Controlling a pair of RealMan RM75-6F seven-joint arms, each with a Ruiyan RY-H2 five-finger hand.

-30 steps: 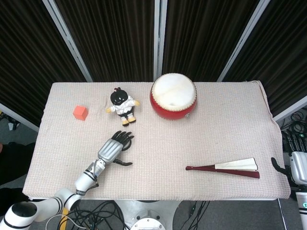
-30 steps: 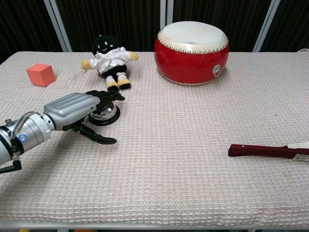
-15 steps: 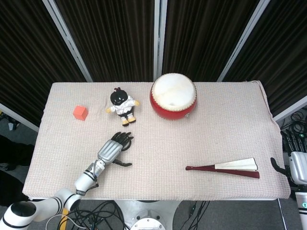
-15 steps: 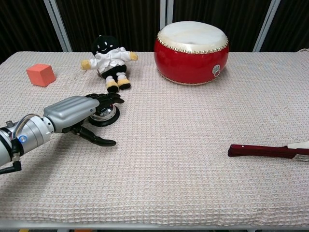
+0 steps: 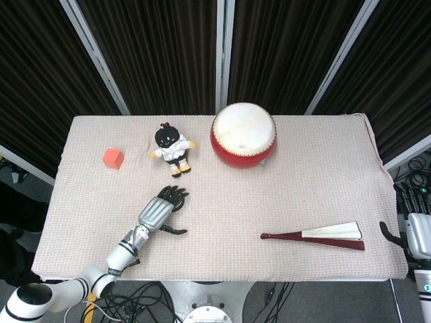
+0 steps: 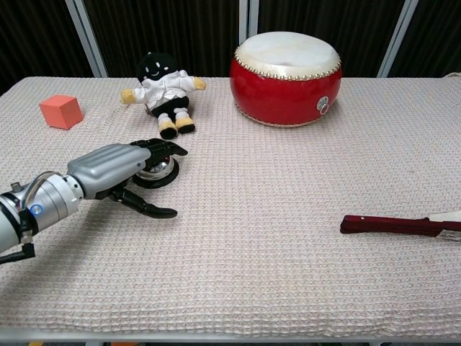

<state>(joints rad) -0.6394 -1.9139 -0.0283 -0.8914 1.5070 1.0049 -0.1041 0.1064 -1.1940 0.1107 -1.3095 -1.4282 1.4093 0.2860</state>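
Note:
My left hand (image 6: 119, 164) lies low over the table's front left, palm down. Its dark fingers (image 6: 164, 147) rest spread on top of a small silver bell (image 6: 160, 171) with a black base, and the thumb stretches out along the cloth. From above, the left hand (image 5: 158, 210) covers most of the bell (image 5: 176, 204). Nothing is gripped. Off the table's right edge, a white part of my right arm (image 5: 419, 235) and a dark curved piece show. Its fingers can be made out.
A black-and-white plush doll (image 6: 163, 90) lies just beyond the bell. A red drum (image 6: 287, 68) stands at the back centre and an orange cube (image 6: 60, 111) at the back left. A folded fan (image 5: 316, 237) with a dark red handle lies front right on the woven cloth (image 6: 274, 252).
The left hand's fingers have sunk slightly and slid a little forward over the bell. Everything else stays put.

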